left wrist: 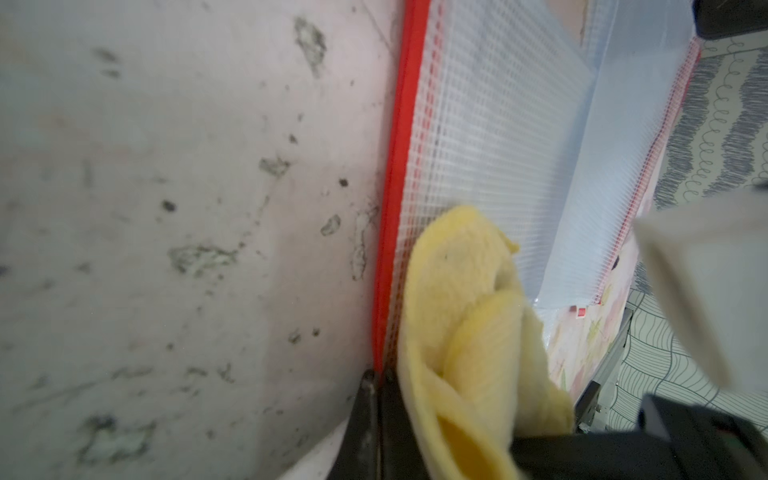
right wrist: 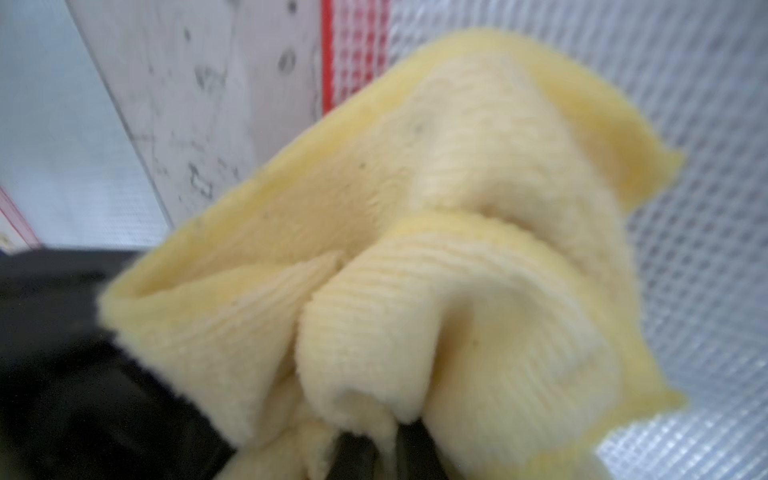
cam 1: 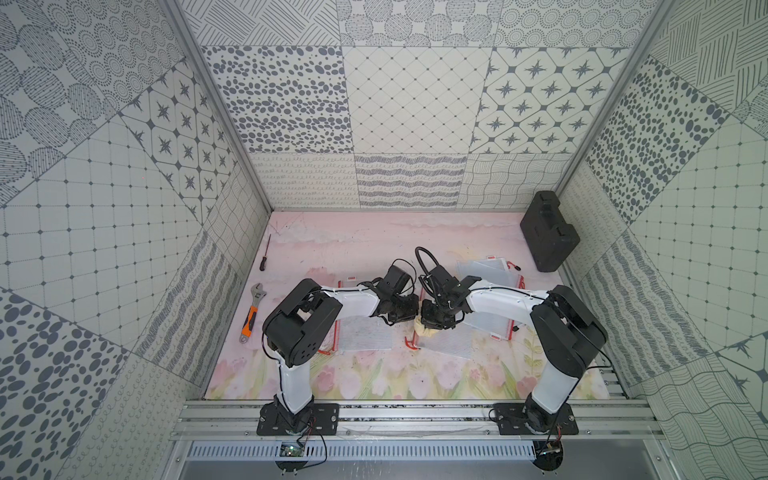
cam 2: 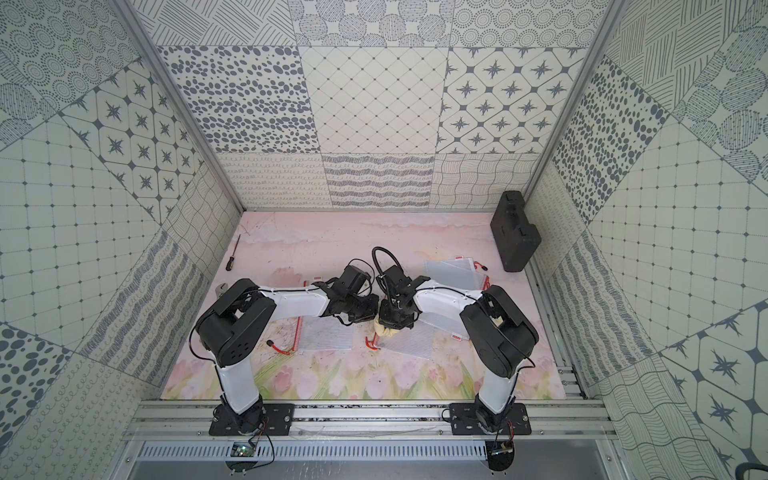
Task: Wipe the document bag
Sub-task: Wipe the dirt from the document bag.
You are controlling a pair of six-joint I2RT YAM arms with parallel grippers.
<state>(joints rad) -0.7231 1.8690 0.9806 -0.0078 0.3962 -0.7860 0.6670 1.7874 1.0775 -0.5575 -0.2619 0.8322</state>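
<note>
1. The wiping looks under way, not finished. The right gripper [cam 1: 437, 322] is clamped on a bunched yellow cloth [right wrist: 436, 232] that presses onto the mesh document bag [cam 1: 446, 343] near its red edge [left wrist: 392, 174].
2. The left gripper [left wrist: 377, 380] is fully closed, its tips resting at that red edge, likely steadying it. I cannot tell whether it pinches the edge.
3. The bag lies flat on the table [cam 1: 353, 245], mid-front, between the two arms. Most of its mesh stretches away from the cloth, so I judge much is left.
4. Nothing shows inside the bag.
5. Another bag [cam 1: 368, 336] under the left arm and a stack of bags [cam 1: 486, 272] behind also look empty.
6. The black case [cam 1: 548, 232] is closed, so its contents are hidden.
</note>
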